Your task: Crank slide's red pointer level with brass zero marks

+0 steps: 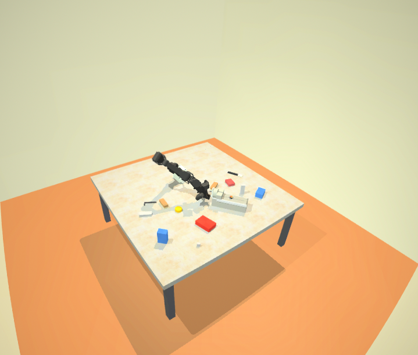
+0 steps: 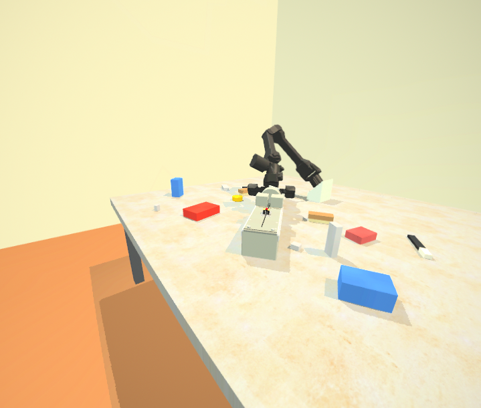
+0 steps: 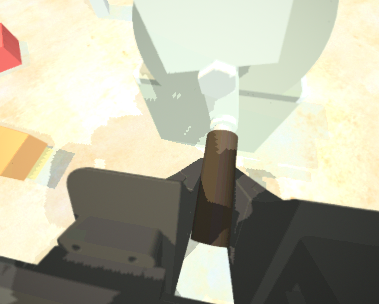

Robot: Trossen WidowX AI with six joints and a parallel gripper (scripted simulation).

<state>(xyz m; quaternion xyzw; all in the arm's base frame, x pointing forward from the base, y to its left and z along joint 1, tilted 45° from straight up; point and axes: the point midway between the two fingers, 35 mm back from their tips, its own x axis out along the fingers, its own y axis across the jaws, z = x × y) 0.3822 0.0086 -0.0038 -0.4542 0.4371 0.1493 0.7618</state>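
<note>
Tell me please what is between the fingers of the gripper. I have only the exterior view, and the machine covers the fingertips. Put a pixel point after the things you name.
Observer: The wrist view shows the brown handle [image 3: 218, 185] between the fingers of the gripper [image 1: 208, 196] [image 2: 271, 190] [image 3: 212, 165], which is shut on it.
Operator: Thank you. Is this handle joined to something, or is it loose?
Observer: In the wrist view, its far end meets a pale crank arm [image 3: 224, 106].
Operator: And the near end, do the fingers hide it?
Observer: No, the wrist view shows the near end in the gap, with one finger on each side.
</note>
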